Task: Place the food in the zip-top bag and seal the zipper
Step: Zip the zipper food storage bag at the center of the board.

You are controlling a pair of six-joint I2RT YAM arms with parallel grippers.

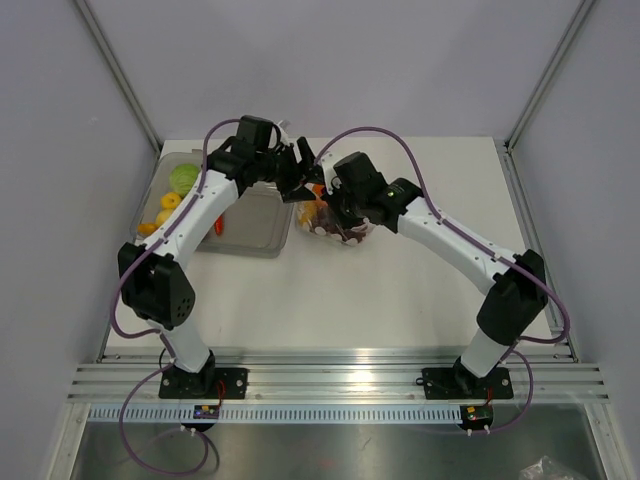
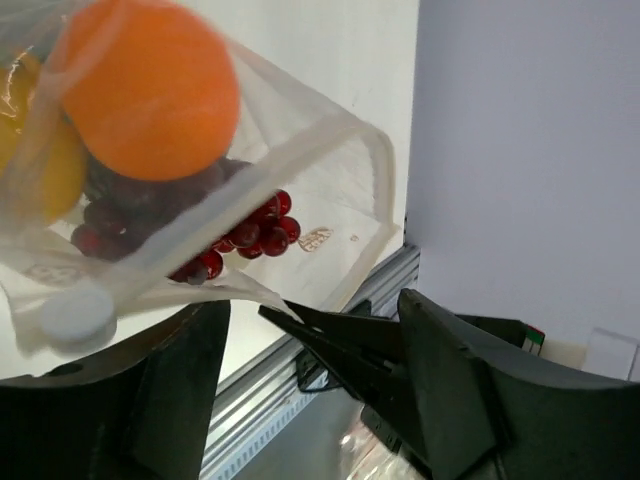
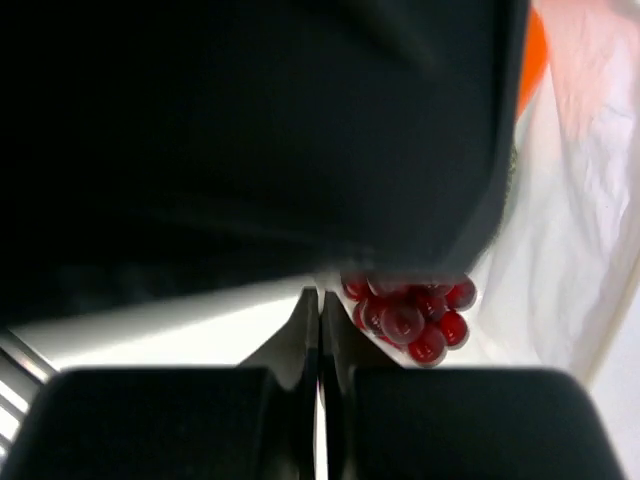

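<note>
Past the middle of the tabletop (image 1: 400, 300), the zip-top bag (image 1: 335, 225) holds an orange (image 2: 150, 90), a yellow piece (image 2: 50, 170) and dark grapes (image 2: 250, 235), and the right gripper (image 3: 318, 310), its arm arched in from the near right corner, is clenched on the bag's thin edge. Just left of it the grey tray (image 1: 255, 240) carries a green piece (image 1: 184, 177), small yellow pieces (image 1: 168, 203) and a red piece (image 1: 218, 228). Farther back, the left gripper (image 2: 310, 315) hangs beside the bag on its bent arm, jaws released and clear of the plastic.
</note>
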